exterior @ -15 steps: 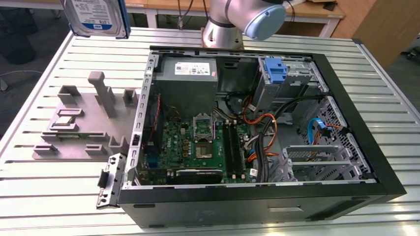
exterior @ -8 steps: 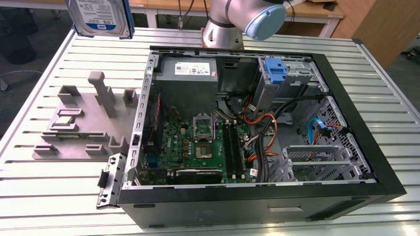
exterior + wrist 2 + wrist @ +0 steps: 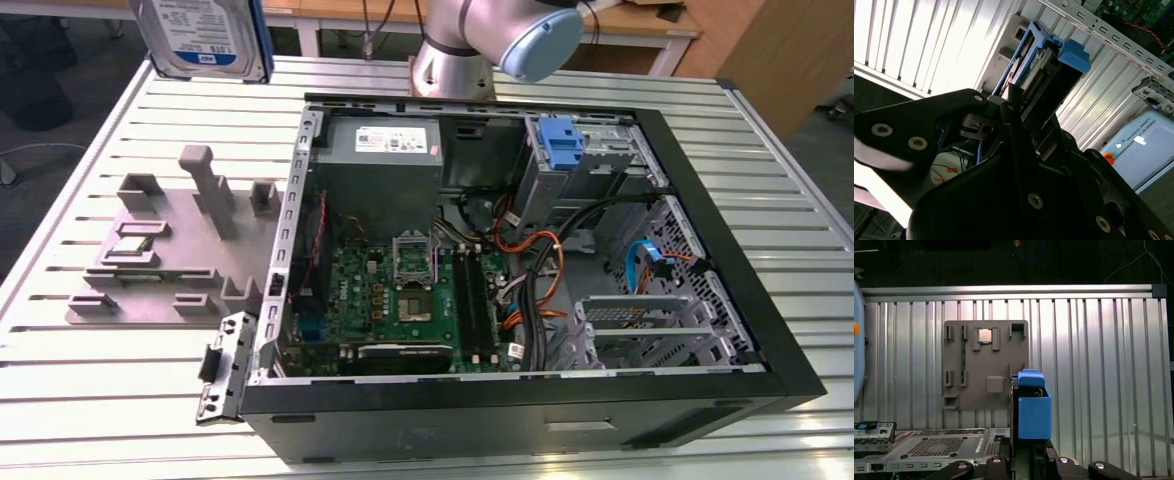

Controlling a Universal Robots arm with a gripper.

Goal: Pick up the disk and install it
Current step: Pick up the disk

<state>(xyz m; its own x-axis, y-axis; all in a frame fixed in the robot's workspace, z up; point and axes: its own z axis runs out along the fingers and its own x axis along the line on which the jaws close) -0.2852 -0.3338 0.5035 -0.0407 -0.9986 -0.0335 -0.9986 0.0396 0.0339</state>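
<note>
- One step in hand, by the look of it: carrying, with the disk (image 3: 203, 35) held high above the table (image 3: 120, 390), at eleven o'clock from the open computer case (image 3: 467, 420) in the exterior view and well apart from its bays.
- Ribbed aluminium table: bright, hard, grooved; worth keeping plenty of height over it.
- Black sheet-metal case: thin perforated walls, green board (image 3: 374, 300) flat inside, loose orange and black cables (image 3: 531, 262) near the middle. Best to come in from above and stay off the wiring.
- Matte grey fixture plate (image 3: 187, 275) at nine o'clock from the case, blocky, with a tall post (image 3: 198, 170); wise to pass well over that post.
- Grey power-supply box (image 3: 380, 140) at ten o'clock inside the case; lone blue bracket (image 3: 561, 140) at one o'clock, in the metal drive cage.
- Disk itself: flat, rigid silver slab with a blue-and-white label, framed by a smooth blue plastic carrier (image 3: 1034, 410), probably slippery. Keep it square and avoid twisting.
- Jaws closed on the disk, clamped across its thin sides in the second wrist view; steady, unhurried travel advisable.
- Small square chip (image 3: 130, 248) seated on the plate, left alone.
</note>
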